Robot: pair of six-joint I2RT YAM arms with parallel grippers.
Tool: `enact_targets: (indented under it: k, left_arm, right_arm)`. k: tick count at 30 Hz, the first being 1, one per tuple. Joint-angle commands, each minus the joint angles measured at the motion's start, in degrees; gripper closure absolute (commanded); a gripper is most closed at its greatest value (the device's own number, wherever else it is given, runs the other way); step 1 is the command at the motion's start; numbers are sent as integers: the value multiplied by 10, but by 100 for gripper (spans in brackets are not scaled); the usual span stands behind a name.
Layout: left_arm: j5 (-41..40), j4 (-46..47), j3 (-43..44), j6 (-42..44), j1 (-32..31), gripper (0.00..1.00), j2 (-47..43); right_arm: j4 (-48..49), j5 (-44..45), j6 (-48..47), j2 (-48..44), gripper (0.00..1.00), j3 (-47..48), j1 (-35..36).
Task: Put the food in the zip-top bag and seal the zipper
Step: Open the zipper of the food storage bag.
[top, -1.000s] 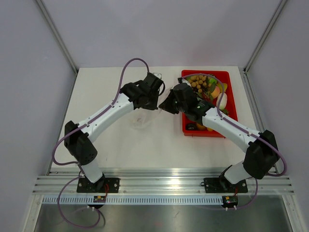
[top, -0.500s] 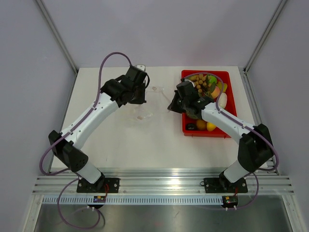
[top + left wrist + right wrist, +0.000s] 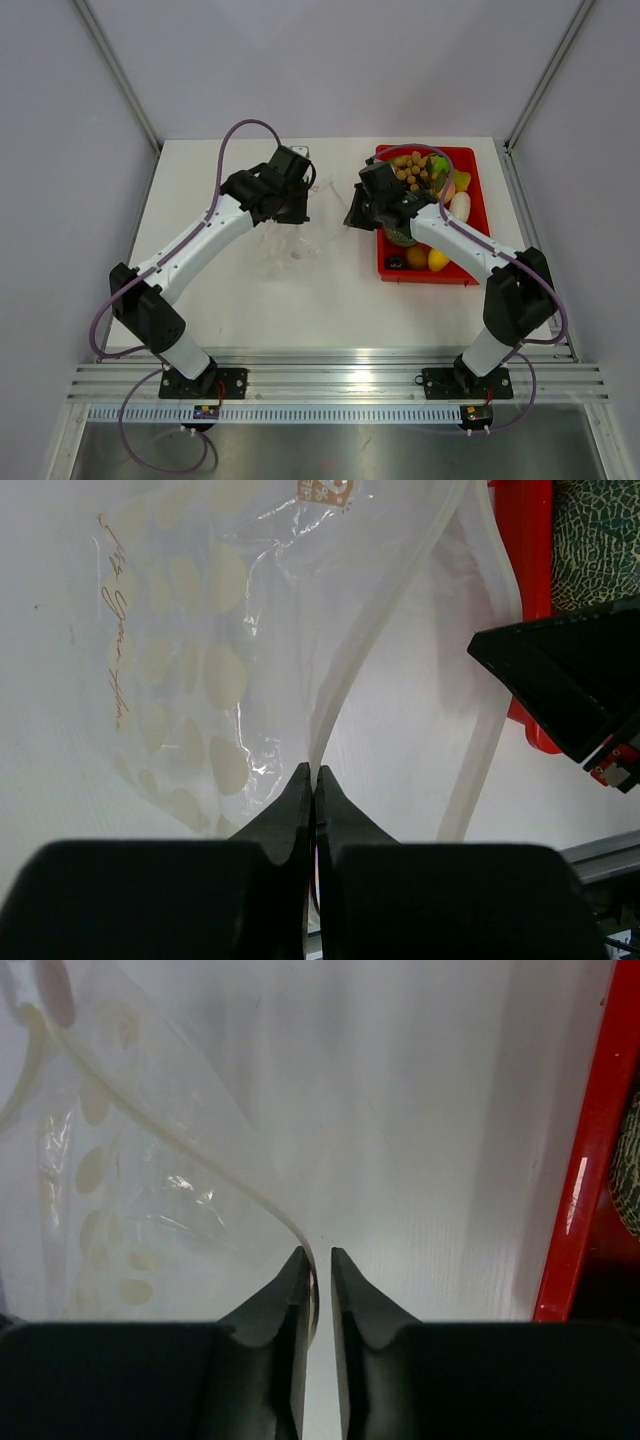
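Observation:
The zip-top bag [image 3: 288,245] is clear with pale oval prints and lies between my two grippers. My left gripper [image 3: 313,772] is shut on one side of its mouth rim, the zipper [image 3: 385,610]. My right gripper [image 3: 319,1255] stands almost shut, a thin gap between the tips. The other side of the rim [image 3: 215,1165] runs in against its left finger. The bag's mouth gapes between the two rims. The bag [image 3: 120,1220] looks empty. The food [image 3: 425,180] lies in the red tray [image 3: 425,272].
The red tray's wall [image 3: 580,1180] stands just right of my right gripper. A netted green melon [image 3: 595,540] lies in it near the bag. Grey walls stand behind and beside the white table [image 3: 330,300].
My left gripper swung out to the back left, then came back toward the middle. My right gripper moved down and slightly right, by the tray's left wall. The bag's mouth now spreads between them.

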Motion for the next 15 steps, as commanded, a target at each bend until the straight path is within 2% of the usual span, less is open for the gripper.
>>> enact_targets:
  k: [1, 3, 4, 6, 8, 11, 15]
  left_arm:
    - [16, 42, 0, -1, 2, 100, 11]
    - [21, 47, -2, 0, 2, 100, 14]
    - [25, 51, -2, 0, 2, 100, 15]
    - [29, 54, -2, 0, 1, 100, 19]
    - [35, 56, -2, 0, 1, 100, 22]
    - [40, 60, -2, 2, 1, 100, 27]
    - [41, 63, -2, 6, 0, 100, 28]
  right_arm:
    - [-19, 12, -13, -17, 76, 21, 1]
    - [-25, 17, -10, -28, 72, 20, 1]
    - [-30, 21, -10, -32, 63, 20, 1]
    - [-36, 24, -10, -48, 62, 21, 0]
    - [-43, 35, -14, -67, 54, 27, 0]
    - [-64, 71, -24, -89, 49, 36, -8]
    - [-79, 101, -35, -141, 38, 26, -63]
